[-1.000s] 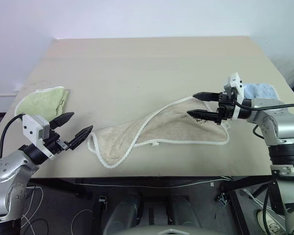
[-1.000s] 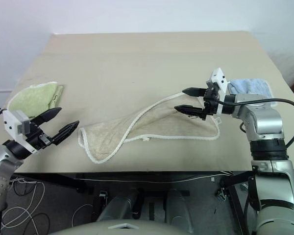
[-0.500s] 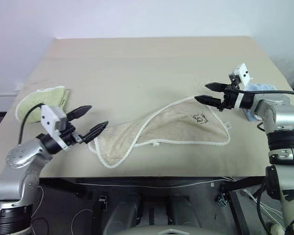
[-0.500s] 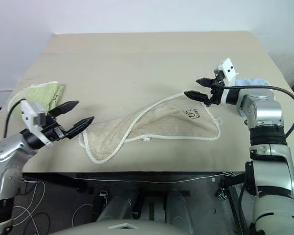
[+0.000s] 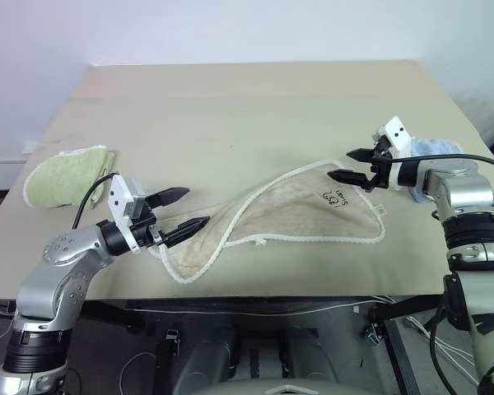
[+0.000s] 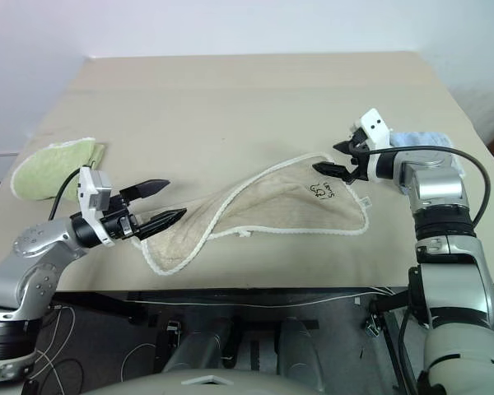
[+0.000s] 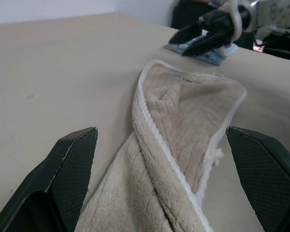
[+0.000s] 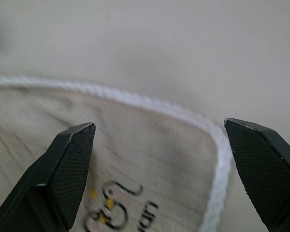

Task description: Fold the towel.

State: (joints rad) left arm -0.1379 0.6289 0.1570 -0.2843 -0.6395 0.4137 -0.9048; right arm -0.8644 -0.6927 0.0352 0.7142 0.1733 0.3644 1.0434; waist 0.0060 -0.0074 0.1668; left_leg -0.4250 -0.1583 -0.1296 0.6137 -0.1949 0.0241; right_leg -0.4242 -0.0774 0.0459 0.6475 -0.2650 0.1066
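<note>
I see the towel (image 5: 263, 218) lying twisted and unfolded on the counter (image 5: 230, 107), and my left hand (image 5: 184, 209) and right hand (image 5: 351, 164) are both released, so no fold is made yet.

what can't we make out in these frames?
- Blue towel: head views, mostly behind the right arm; its fold can't be judged.
- Towel mark: too small to read in head views; cut off by the frame edge in the right wrist view.
- Towel's near end: cut off by the left wrist view's edge.
</note>
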